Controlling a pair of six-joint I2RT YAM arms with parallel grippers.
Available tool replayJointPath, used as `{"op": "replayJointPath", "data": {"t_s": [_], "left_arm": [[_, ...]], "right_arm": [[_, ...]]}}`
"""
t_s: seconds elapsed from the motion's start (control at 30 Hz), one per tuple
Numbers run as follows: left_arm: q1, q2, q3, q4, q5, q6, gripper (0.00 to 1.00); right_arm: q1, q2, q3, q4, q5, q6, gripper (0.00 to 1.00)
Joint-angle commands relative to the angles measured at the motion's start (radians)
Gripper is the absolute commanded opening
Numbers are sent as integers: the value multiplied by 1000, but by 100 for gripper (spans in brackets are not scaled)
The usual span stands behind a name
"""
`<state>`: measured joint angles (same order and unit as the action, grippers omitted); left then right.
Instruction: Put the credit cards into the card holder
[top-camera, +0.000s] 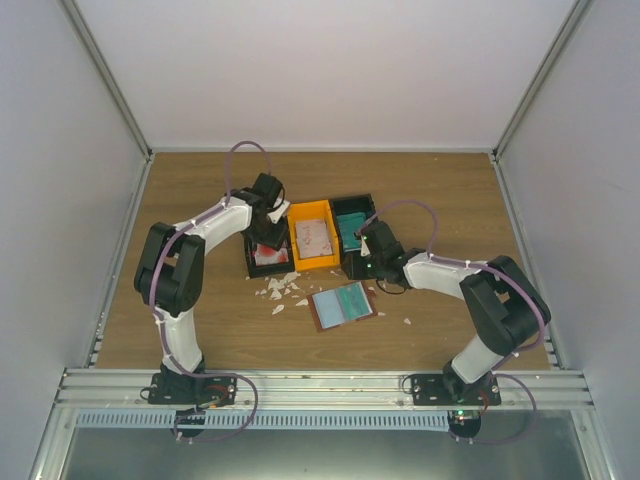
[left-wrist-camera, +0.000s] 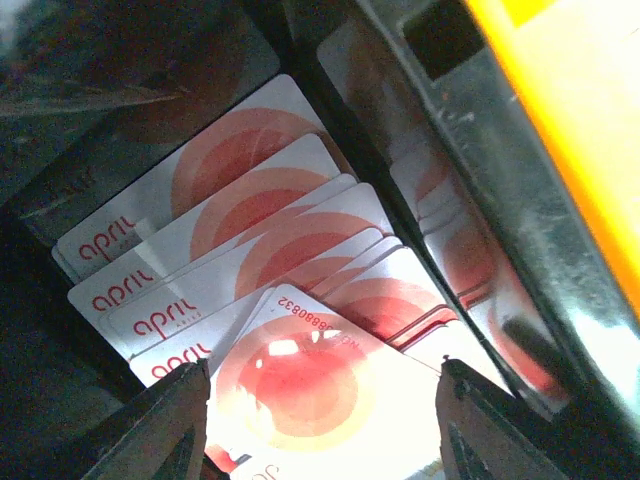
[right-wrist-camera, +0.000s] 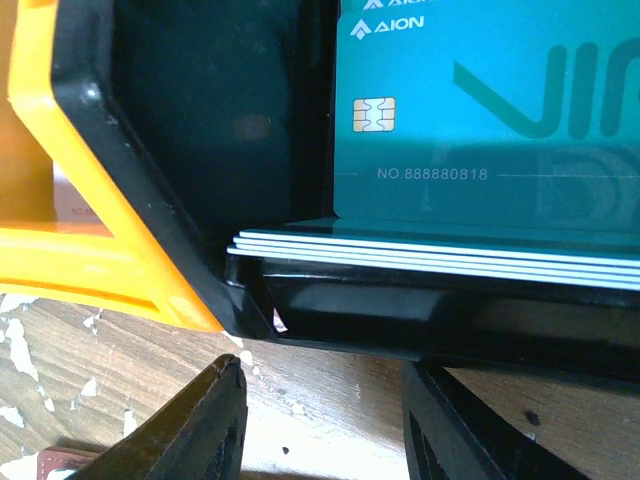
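Card holder: lies open and flat on the table (top-camera: 200, 190), near its middle, in front of the three bins and between the two arms (top-camera: 345, 322).
Holder contents: one teal card (top-camera: 353, 300) rests on its right half; the left half looks pale, detail too small to tell.
Teal cards: a stack lies in the right black bin (right-wrist-camera: 400, 310), chip face up (right-wrist-camera: 480, 120).
White cards with red round mark: fanned out, overlapping, in the left black bin (top-camera: 250, 266), print face up (left-wrist-camera: 260, 200).
Pale pink cards: lie in the orange bin (right-wrist-camera: 110, 250), which stands between the two black bins and touches the right one (top-camera: 316, 238).
Left gripper: down inside the left black bin (left-wrist-camera: 325, 385). Jaws stand well apart with the topmost white card between the tips; I cannot tell whether it is clamped or lying loose.
Right gripper: low at the near wall of the right black bin, outside it (right-wrist-camera: 325, 410). Jaws parted, with only bare table between them.
White scraps: scattered on the table in front of the left black bin and the orange bin, left of the holder (top-camera: 280, 290).
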<state>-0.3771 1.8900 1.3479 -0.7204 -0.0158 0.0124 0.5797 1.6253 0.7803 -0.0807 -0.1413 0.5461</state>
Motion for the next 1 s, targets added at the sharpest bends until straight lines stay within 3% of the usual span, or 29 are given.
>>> {"op": "replayJointPath", "data": {"t_s": [0.0, 0.17, 0.43, 0.6, 0.97], "left_arm": [[-2, 101, 34, -77, 7, 69, 61], [-2, 108, 11, -59, 42, 78, 56], [-2, 152, 0, -29, -6, 79, 66], [-3, 158, 0, 4, 7, 81, 53], [-31, 16, -78, 7, 62, 45, 52]], "right_arm": [[14, 8, 10, 31, 24, -22, 43], [16, 6, 9, 30, 35, -32, 43], [17, 3, 19, 29, 42, -36, 43], [18, 1, 19, 36, 46, -33, 43], [9, 90, 112, 24, 140, -89, 37]]}}
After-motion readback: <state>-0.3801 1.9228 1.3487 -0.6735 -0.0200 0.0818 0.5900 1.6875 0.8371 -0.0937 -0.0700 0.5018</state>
